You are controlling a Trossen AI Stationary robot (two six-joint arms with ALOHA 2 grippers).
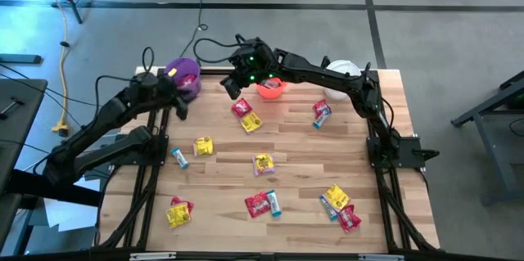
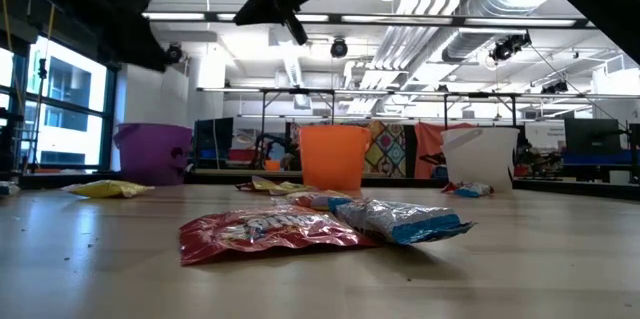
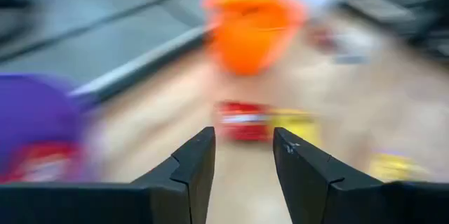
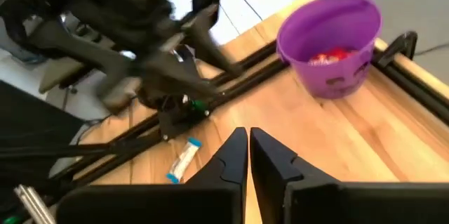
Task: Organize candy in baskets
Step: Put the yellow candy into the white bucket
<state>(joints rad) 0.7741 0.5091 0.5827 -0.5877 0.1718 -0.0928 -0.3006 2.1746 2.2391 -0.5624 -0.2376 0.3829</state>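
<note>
Three baskets stand along the table's far edge: a purple bucket with red candy inside, an orange bucket and a white bucket. Candy lies loose on the wood: a red packet, a yellow packet, a blue bar and others. My left gripper hangs open beside the purple bucket, on its near side, with nothing between its fingers. My right gripper is shut and holds nothing. It hangs in the air between the purple and orange buckets.
More candy is scattered toward the near edge: a red packet with a blue bar, a yellow and red pair, a cluster. My right arm reaches across above the orange bucket. The two grippers hang close together at the far left.
</note>
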